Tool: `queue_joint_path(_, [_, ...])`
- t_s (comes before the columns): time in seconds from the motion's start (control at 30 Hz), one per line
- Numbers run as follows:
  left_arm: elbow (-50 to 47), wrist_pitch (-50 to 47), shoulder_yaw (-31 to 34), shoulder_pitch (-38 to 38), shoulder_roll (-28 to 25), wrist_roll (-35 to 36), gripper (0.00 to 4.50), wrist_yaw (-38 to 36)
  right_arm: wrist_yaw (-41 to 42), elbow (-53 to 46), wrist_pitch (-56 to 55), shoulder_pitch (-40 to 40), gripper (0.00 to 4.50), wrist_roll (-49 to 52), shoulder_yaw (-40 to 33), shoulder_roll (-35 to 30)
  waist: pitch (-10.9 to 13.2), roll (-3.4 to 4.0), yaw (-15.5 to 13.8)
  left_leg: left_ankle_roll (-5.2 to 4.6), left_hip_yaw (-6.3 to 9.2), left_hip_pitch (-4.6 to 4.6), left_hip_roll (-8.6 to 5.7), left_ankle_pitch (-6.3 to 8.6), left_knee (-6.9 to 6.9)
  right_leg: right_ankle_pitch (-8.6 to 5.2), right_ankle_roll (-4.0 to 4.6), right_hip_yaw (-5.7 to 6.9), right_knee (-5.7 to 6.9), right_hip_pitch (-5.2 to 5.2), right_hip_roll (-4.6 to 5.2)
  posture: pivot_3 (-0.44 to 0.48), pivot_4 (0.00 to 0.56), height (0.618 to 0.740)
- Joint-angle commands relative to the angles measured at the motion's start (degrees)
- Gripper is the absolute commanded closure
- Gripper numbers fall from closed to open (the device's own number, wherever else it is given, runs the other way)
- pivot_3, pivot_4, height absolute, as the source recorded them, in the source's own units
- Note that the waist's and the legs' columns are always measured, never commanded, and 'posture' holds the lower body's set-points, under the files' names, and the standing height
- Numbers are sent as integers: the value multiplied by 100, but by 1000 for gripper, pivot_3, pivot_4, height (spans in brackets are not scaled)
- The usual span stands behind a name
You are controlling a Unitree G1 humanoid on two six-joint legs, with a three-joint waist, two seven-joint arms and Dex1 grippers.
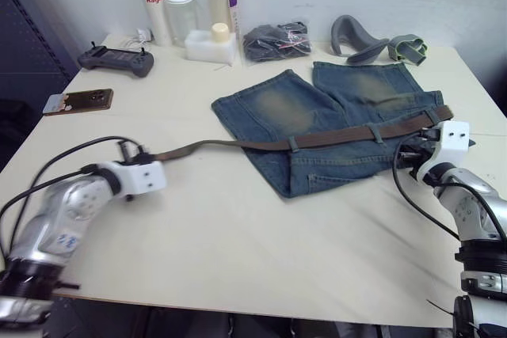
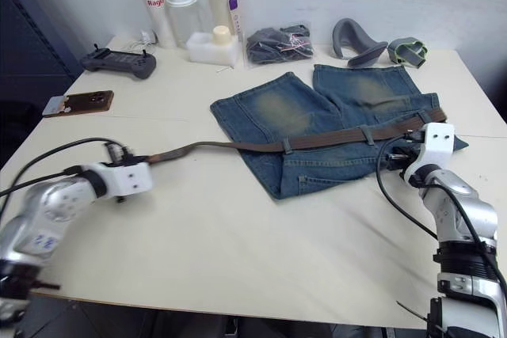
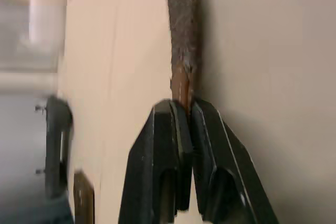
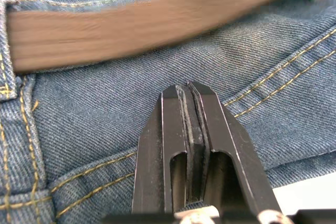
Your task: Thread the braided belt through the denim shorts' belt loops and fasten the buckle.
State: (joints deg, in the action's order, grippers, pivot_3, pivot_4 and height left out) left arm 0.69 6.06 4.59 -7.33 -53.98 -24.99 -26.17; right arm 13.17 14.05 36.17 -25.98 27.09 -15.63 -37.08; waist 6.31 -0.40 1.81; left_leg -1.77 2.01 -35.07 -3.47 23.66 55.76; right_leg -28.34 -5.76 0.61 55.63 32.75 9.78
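On the tabletop (image 1: 238,235) lie one pair of denim shorts (image 1: 333,128), one braided belt (image 1: 317,140), three bottles (image 1: 184,7) at eleven o'clock, one white container (image 1: 212,45), one bagged dark bundle (image 1: 275,41), one black controller (image 1: 116,59), one phone (image 1: 78,101), and two grey-green curved pieces (image 1: 376,43) at one o'clock.

The only legible writing is red lettering that reads roughly "Ragla" on the tall white bottle (image 1: 149,1) standing at the far edge of the tabletop (image 1: 238,227), its last letters being too small to make out for certain.
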Motion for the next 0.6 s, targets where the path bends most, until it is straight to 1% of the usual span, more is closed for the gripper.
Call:
queue_joint_path(0.03, [-422,-122,719,631,-211,16,4500,66,139,218,204,-89,4485,-162,163,146,-1,2,5,-2,0,1,0,3,0,0,1,1,0,1,1,0,150,631])
queue_joint_path(0.1, [-616,-207,885,886,-151,93,4500,33,192,255,227,-199,4485,-228,177,197,-1,2,13,-2,0,0,0,4,0,-1,2,4,1,4,2,0,150,631])
queue_joint_path(0.2, [-804,-332,845,874,96,364,4500,-40,276,273,270,-319,4485,-317,169,270,-1,2,6,-1,0,1,1,4,0,-2,3,9,4,5,3,0,150,631])
queue_joint_path(0.33, [-1056,-520,620,592,561,1176,4500,-487,371,201,277,-392,4485,-432,136,283,-2,2,17,0,0,-3,2,4,0,-1,3,13,7,10,4,0,150,631])
queue_joint_path(0.37, [-1167,-719,670,484,743,1606,4500,-653,492,75,311,-355,4485,-415,135,237,-1,4,15,1,0,-4,2,3,0,-1,2,14,7,11,4,0,150,631])
queue_joint_path(0.4, [-1243,-881,733,385,873,1960,3665,-799,585,-50,334,-317,4500,-400,124,200,-1,5,13,1,0,-4,2,3,0,-1,2,13,9,12,5,0,150,631])
queue_joint_path(0.43, [-1285,-999,804,275,959,2245,3377,-914,654,-179,350,-284,4500,-373,92,170,-1,4,11,2,0,-8,2,2,0,-1,2,14,13,17,6,0,150,631])
queue_joint_path(0.47, [-1305,-1127,892,122,1027,2575,2885,-1041,773,-381,489,-252,4178,-232,17,143,-1,5,8,3,0,-11,3,2,0,0,1,15,12,19,6,0,150,631])
queue_joint_path(0.5, [-1313,-1230,956,-38,1063,2884,2533,-1187,845,-574,619,-221,3846,-149,-49,92,-1,5,1,7,0,-14,3,0,0,0,1,15,15,24,7,0,150,631])
queue_joint_path(0.53, [-1327,-1306,998,-175,1075,3151,2004,-1330,920,-727,717,-193,3534,-99,-94,39,1,8,3,19,0,-17,6,-7,-1,0,0,15,16,28,6,0,150,631])
queue_joint_path(0.6, [-1521,-1438,809,-502,1019,3712,1157,-1851,1103,-1021,849,-101,2623,-59,-199,-178,6,16,-1,25,0,-16,8,-10,-5,0,0,15,15,30,6,0,150,631])
